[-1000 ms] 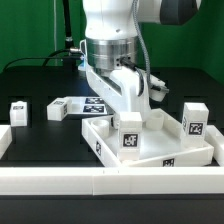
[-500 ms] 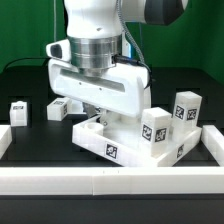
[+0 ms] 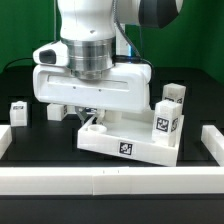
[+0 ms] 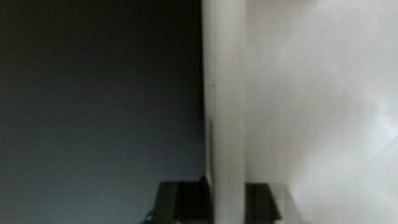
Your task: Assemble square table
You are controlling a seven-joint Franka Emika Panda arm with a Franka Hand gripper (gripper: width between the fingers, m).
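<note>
The square table's white tabletop [image 3: 118,146] lies rim up on the black table in the exterior view, one tagged side facing front. My gripper [image 3: 90,118] reaches down at its left part from under the wide white hand. In the wrist view the gripper [image 4: 221,203] is shut on the tabletop's thin upright rim [image 4: 221,120], with a dark finger on each side. A tagged white leg [image 3: 167,124] stands upright at the tabletop's right corner, and another leg [image 3: 173,95] rises just behind it. Two loose legs [image 3: 18,112] [image 3: 57,110] lie at the exterior view's left.
A long low white border rail [image 3: 110,181] runs along the front, with short white pieces at the left [image 3: 4,140] and right [image 3: 213,140]. The arm's body hides the middle of the table behind the tabletop. Cables hang at the back.
The hand has turned and swung the tabletop round with it. The standing leg went from the front middle to the right corner, and the other leg moved back and left behind it.
</note>
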